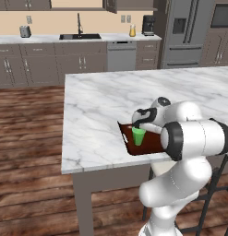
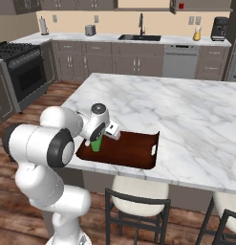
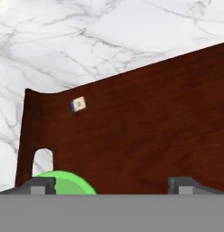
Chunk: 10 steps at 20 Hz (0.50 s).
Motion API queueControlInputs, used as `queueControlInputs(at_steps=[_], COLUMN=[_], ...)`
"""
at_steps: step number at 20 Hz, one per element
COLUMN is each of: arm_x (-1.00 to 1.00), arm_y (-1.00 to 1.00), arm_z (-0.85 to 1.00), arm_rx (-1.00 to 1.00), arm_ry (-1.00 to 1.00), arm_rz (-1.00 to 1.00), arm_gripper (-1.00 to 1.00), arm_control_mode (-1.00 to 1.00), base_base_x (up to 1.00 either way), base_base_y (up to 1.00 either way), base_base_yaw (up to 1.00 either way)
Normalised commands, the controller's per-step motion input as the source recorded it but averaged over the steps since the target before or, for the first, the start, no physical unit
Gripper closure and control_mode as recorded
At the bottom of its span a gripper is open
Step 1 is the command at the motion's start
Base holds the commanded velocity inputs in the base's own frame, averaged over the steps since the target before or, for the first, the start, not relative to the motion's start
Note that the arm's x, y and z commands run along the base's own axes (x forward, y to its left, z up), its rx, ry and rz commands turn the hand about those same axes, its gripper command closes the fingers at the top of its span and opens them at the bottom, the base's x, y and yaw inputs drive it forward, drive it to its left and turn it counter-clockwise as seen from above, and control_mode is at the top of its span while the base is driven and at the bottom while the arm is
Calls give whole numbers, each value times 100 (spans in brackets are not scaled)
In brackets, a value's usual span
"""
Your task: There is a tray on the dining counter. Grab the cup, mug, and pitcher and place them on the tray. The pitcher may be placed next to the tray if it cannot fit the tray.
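Hovering over the tray (image 2: pixel 134 150), the gripper (image 3: pixel 111 185) has its fingers (image 3: pixel 38 186) spread wide, gripping nothing. Cup (image 1: pixel 138 136) stands upright on tray, at the end nearest the worktop (image 1: pixel 106 106) corner, right below the hand. In hand view cup's green rim sits by the left finger, not clamped; whether it touches, can't tell. Tray lies at worktop's near edge, cut-out handle (image 2: pixel 153 150) hole visible on its far end. Pitcher (image 2: pixel 197 33) stands on back counter (image 2: pixel 138 40) beside coffee machine (image 2: pixel 219 27), well apart from tray.

A toaster (image 1: pixel 25 31), coffee machine (image 1: pixel 148 25) and perhaps a paper-towel roll (image 2: pixel 43 26) line the rear worktop (image 1: pixel 41 39).
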Motion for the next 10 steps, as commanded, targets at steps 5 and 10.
queueControlInputs(at_steps=[5, 10], arm_x=[-9, -1], arm_y=[-2, 0], arm_z=[43, 47], arm_rx=[0, 0], arm_ry=[0, 0], arm_rz=[8, 7], arm_gripper=[-100, -100], arm_control_mode=[-100, -100], base_base_x=[0, 0], base_base_y=[0, 0], base_base_yaw=[0, 0])
